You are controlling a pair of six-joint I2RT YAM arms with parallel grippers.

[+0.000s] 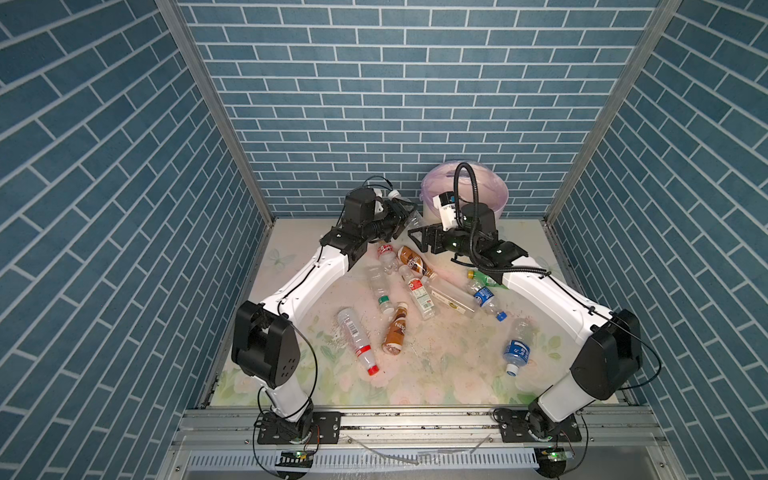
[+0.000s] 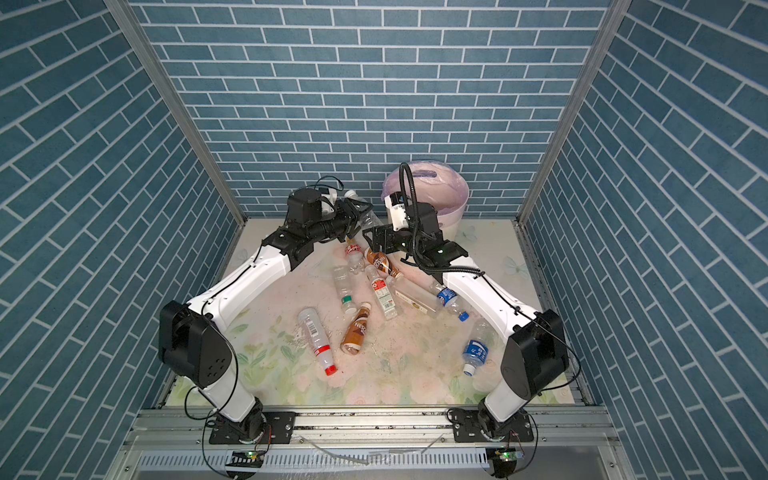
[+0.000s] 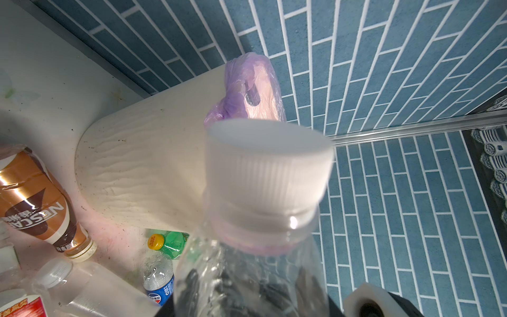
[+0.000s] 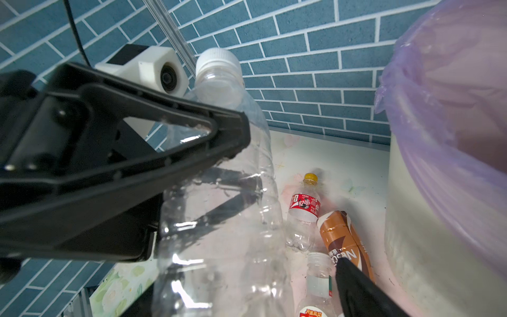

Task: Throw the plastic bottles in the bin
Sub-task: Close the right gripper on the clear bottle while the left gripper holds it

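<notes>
My left gripper (image 1: pixel 404 216) is shut on a clear plastic bottle (image 1: pixel 409 212) with a white cap (image 3: pixel 267 167), held raised just left of the bin (image 1: pixel 494 195). The bin is cream-white with a lilac liner (image 4: pixel 452 109). My right gripper (image 1: pixel 415 240) is open, and its jaws stand on either side of that bottle's lower end (image 4: pixel 219 260) with a gap at the near finger (image 4: pixel 359 291). Several other plastic bottles lie on the table, among them two brown ones (image 1: pixel 414 262) (image 1: pixel 395 334), a red-capped one (image 1: pixel 357 343) and a blue-labelled one (image 1: pixel 517 352).
A green bottle with a yellow cap (image 1: pixel 478 275) and a Pepsi bottle (image 1: pixel 484 297) lie under my right forearm. Blue brick-pattern walls close in the table on three sides. The left wrist camera housing (image 4: pixel 162 74) sits close to my right gripper.
</notes>
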